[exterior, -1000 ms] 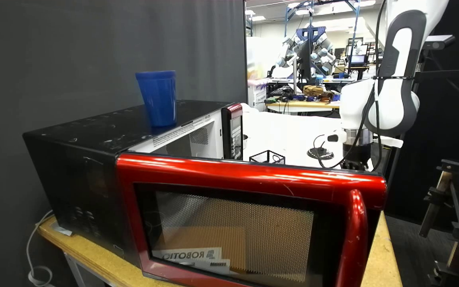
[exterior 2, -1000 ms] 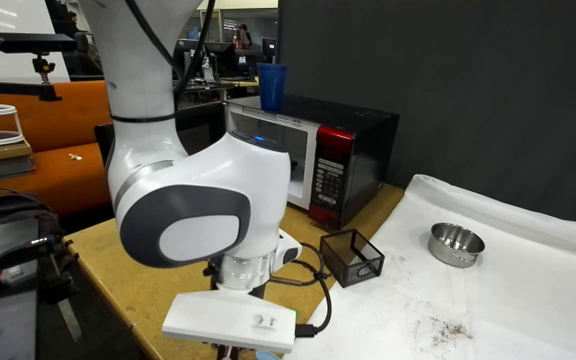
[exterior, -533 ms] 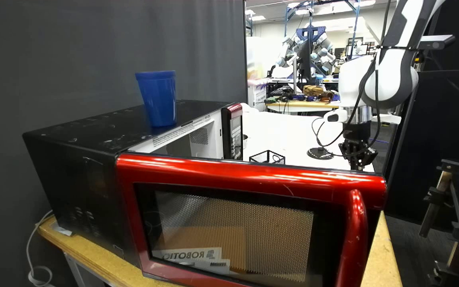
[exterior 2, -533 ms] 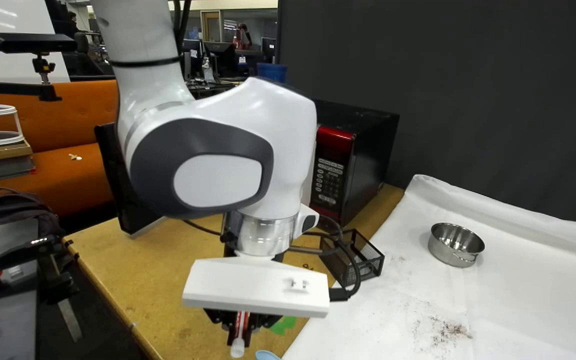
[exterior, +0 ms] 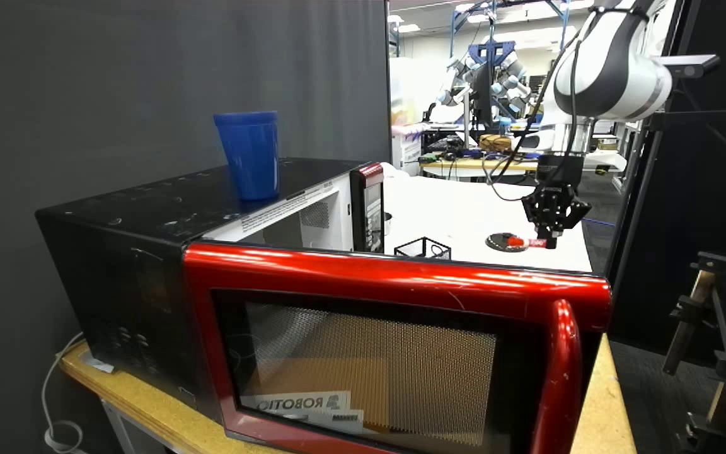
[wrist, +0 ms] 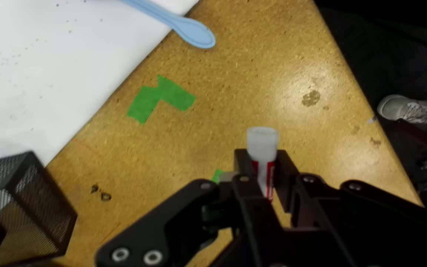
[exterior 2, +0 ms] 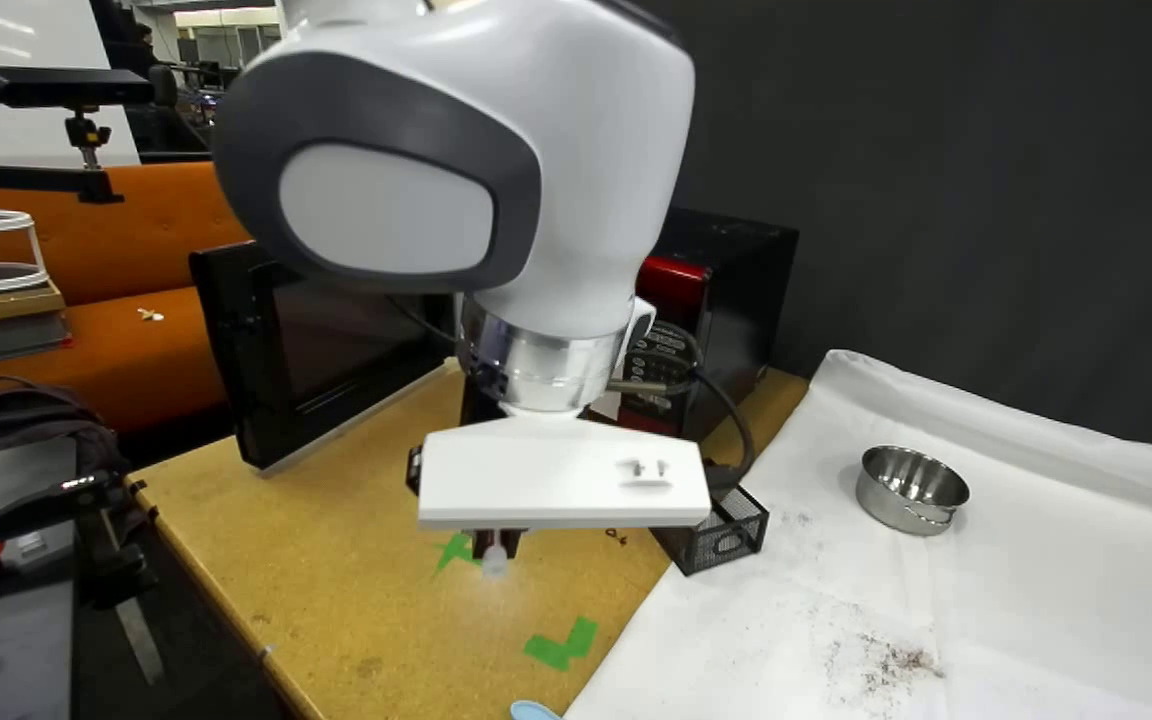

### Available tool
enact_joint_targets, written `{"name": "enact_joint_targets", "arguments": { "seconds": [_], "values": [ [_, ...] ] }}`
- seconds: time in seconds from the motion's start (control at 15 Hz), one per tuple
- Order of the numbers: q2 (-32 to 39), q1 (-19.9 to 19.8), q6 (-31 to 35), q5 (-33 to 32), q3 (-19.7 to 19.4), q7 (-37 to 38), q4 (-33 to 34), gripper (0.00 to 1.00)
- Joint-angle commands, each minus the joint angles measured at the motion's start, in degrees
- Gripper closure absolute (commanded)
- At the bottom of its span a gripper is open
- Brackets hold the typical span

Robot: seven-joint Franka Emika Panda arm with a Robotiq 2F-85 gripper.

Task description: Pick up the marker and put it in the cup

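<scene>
The marker, red with a whitish end, is held sideways in my gripper (exterior: 550, 239); its red cap end (exterior: 514, 241) sticks out in an exterior view. In the wrist view the whitish end of the marker (wrist: 262, 142) stands out between the two fingertips of the gripper (wrist: 261, 161). The gripper is shut on it, above the wooden table. In an exterior view only the marker's pale tip (exterior 2: 494, 562) shows below the gripper (exterior 2: 496, 545). The blue cup (exterior: 249, 157) stands upright on top of the microwave, well away from the gripper; the arm hides it in an exterior view.
The black microwave (exterior: 142, 195) has its red-framed door (exterior: 350, 265) wide open, between cup and gripper in that view. A black mesh basket (exterior 2: 726, 540) stands on the table. A steel bowl (exterior 2: 911, 490) is on the white sheet. A light-blue handle (wrist: 195, 33) lies at the sheet's edge.
The gripper has risen from low behind the microwave door, carrying the marker up with it. In an exterior view the arm now covers the cup, which was visible before. The cup has not moved.
</scene>
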Motion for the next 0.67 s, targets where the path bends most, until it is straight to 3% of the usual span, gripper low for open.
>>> {"name": "enact_joint_targets", "arguments": {
  "seconds": [0.0,0.07,0.27,0.47,0.6],
  "values": [
    [-5.1,-14.4,-3.4,12.8,13.4,-14.5,-1.4,0.95],
    [-6.0,-17.4,-4.4,16.5,16.3,-18.1,-1.0,0.95],
    [-10.9,-14.9,-9.8,30.1,14.2,-29.3,0.4,0.95],
    [-16.1,-8.2,-16.3,38.6,7.4,-35.8,0.8,0.95],
    [-17.9,-1.7,-19.4,41.4,0.4,-38.0,0.8,0.95]
  ]
}}
